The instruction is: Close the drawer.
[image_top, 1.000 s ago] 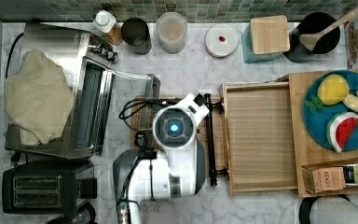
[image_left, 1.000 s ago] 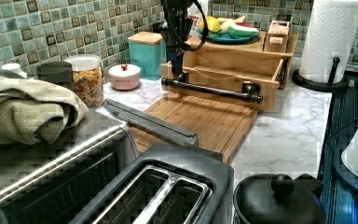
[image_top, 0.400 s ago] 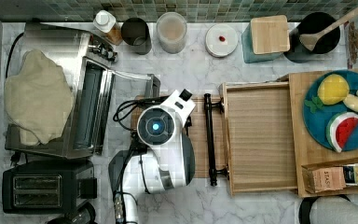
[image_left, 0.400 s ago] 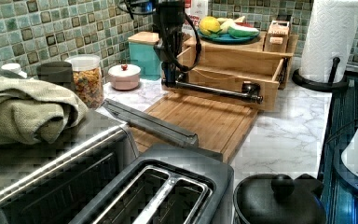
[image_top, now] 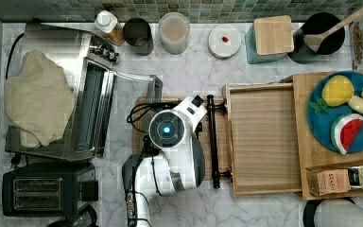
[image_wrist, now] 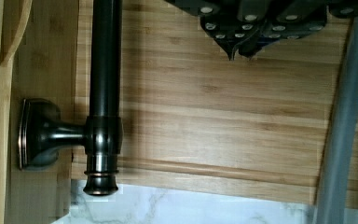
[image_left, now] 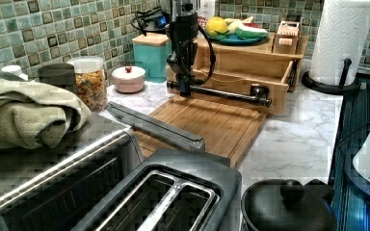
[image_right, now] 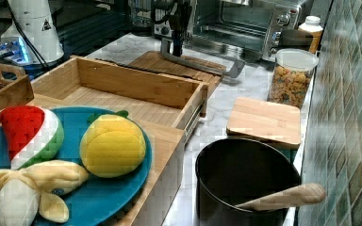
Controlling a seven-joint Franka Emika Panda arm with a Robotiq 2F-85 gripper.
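Lowering beside the drawer (image_top: 264, 139), the gripper (image_wrist: 237, 52), fingertips pressed together, now hangs over the cutting board (image_left: 207, 126). Rigid and pulled out, it should slide when pushed at its handle (image_top: 212, 137).

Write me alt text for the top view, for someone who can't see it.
A white robot arm hovers over a bamboo cutting board, just left of the long black bar handle of an open, empty light-wood drawer. The marble counter also holds a silver toaster oven and a blue plate of toy fruit.
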